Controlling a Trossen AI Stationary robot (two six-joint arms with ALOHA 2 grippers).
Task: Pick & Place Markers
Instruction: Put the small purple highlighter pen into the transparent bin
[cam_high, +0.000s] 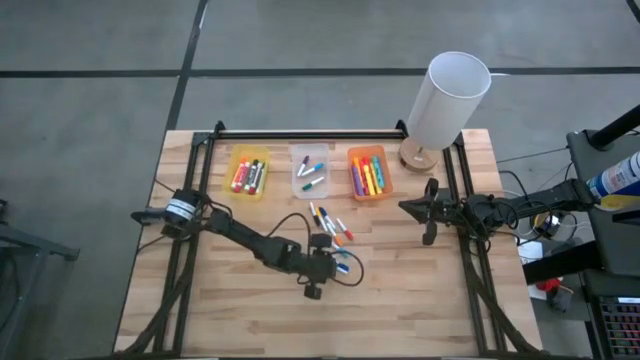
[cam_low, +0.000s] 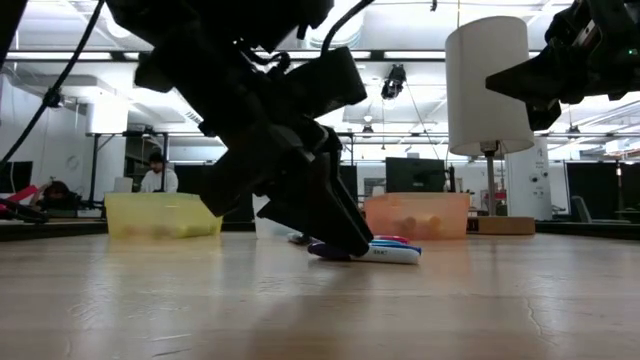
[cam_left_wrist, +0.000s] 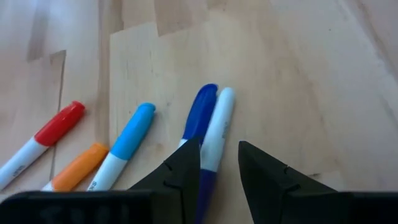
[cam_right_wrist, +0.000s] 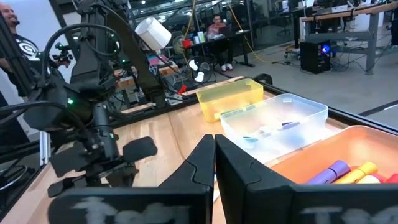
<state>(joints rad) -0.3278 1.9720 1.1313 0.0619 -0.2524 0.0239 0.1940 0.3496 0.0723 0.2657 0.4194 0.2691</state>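
Several markers (cam_high: 330, 225) lie loose on the wooden table near its middle. My left gripper (cam_high: 340, 264) is lowered over the nearest ones, slanting down, its fingertips at the tabletop (cam_low: 345, 240). In the left wrist view it (cam_left_wrist: 219, 163) stands open around a purple-capped marker (cam_left_wrist: 219, 121). A dark blue marker (cam_left_wrist: 200, 109) lies against that one and runs under one finger (cam_left_wrist: 185, 165). Light blue (cam_left_wrist: 130, 134), orange (cam_left_wrist: 81, 165) and red-capped (cam_left_wrist: 59, 124) markers lie beside them. My right gripper (cam_right_wrist: 214, 149) is shut and waits level above the table's right side (cam_high: 405, 207). My left gripper has one finger on each side of the purple-capped marker's body (cam_left_wrist: 213, 155), coming down at a slant along its length. Bare wood shows between the marker and the other finger (cam_left_wrist: 261, 171). I cannot tell whether either finger touches it or the dark blue marker. Both markers lie flat on the table.
Three bins stand in a row at the far side, each holding markers: yellow (cam_high: 248, 172), clear (cam_high: 310, 172) and orange (cam_high: 369, 173). A white-shaded lamp (cam_high: 445, 100) stands at the far right corner. A black frame rail (cam_high: 300, 133) runs along the far edge.
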